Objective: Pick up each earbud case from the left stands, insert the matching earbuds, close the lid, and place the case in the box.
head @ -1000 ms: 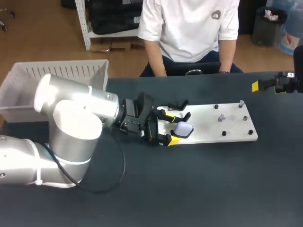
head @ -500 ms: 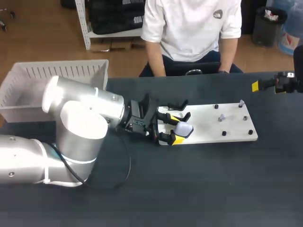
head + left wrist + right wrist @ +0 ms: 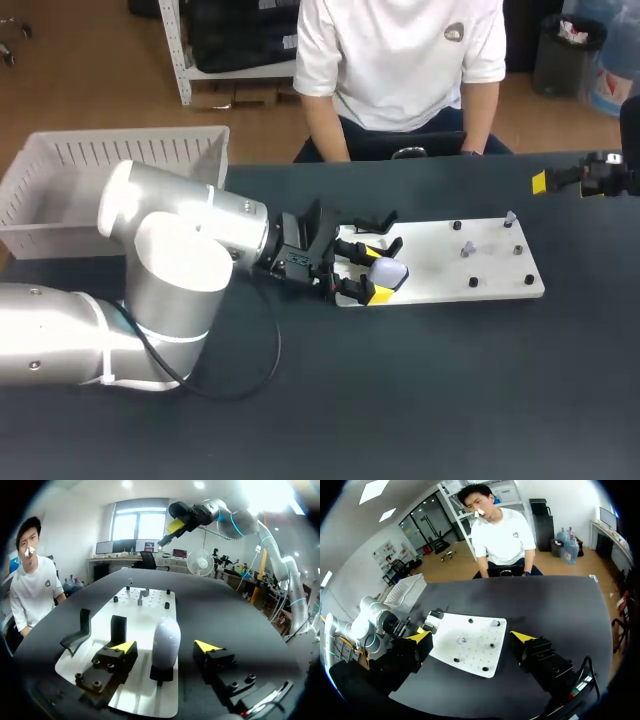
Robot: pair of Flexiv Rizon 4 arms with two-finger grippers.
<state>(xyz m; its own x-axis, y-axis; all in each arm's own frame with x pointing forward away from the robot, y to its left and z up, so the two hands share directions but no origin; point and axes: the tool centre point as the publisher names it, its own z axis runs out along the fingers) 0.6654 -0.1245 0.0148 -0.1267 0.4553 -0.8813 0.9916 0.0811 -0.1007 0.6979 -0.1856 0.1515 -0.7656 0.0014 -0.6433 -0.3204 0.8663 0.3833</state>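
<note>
Case (image 3: 166, 639) stands inside wide-open left pincer (image 3: 165, 647), gaps either side.

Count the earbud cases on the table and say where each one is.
1. The earbud case stands upright on the white board, between the left gripper's open fingers, touching neither. The two black stands beside it are empty.

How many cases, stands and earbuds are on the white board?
Earbud case: 1
Black stands: 3
Earbuds: 2
Total: 6
</note>
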